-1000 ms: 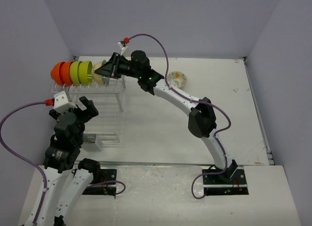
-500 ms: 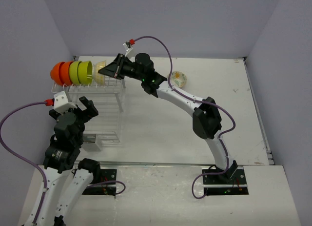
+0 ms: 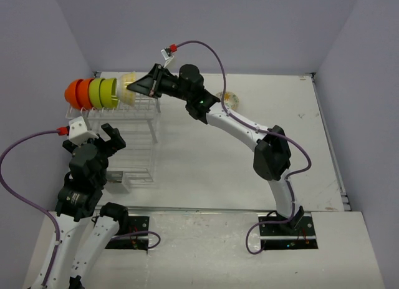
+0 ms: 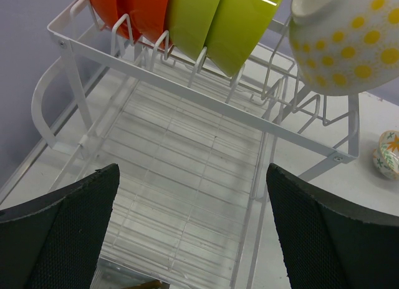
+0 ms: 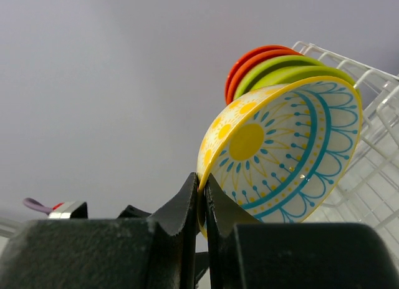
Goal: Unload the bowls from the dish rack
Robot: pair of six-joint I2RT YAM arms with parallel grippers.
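My right gripper [image 3: 133, 86] [image 5: 204, 190] is shut on the rim of the cream bowl [image 3: 127, 87] [image 5: 288, 156], which has blue pattern and a yellow centre inside. It holds this bowl tilted at the right end of the row, just above the dish rack [image 3: 136, 138] [image 4: 187, 170] [image 5: 381, 114]. From the left wrist the same bowl [image 4: 349, 42] shows yellow dots outside. Orange bowls [image 3: 76, 93] [image 4: 134, 8] and lime-green bowls [image 3: 105, 92] [image 4: 218, 20] stand upright in the rack's far prongs. My left gripper [image 3: 111, 137] [image 4: 193, 239] hangs open over the rack's near half, holding nothing.
Another patterned bowl [image 3: 229, 100] [image 4: 388, 153] sits on the table right of the rack, partly behind my right arm. The rack's small cutlery holder [image 3: 118, 180] is at its near corner. Grey walls close in the table at the back and sides.
My right gripper has shut on the cream bowl's rim and raised it slightly from the prongs, while the right arm's elbow shifted right. The left arm has not moved.
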